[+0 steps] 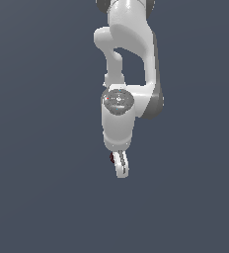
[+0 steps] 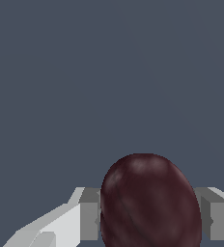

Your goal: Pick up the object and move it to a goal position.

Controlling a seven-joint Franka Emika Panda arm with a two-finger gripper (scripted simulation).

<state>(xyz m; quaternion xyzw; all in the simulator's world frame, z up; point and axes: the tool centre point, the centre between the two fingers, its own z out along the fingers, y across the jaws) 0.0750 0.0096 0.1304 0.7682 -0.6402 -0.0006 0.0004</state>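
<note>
The object (image 2: 150, 202) is a dark maroon roundish ball that fills the space between my gripper's two grey pads in the wrist view. Both pads press its sides, so the gripper (image 2: 150, 219) is shut on it. In the exterior view only a small dark red sliver of the object (image 1: 112, 158) peeks out beside the white fingers (image 1: 121, 165); the rest is hidden behind them. The white arm hangs down from the top of that view with the gripper (image 1: 120, 168) at its lowest point.
A plain dark grey-blue surface (image 1: 37, 197) fills the background in both views. No other objects show.
</note>
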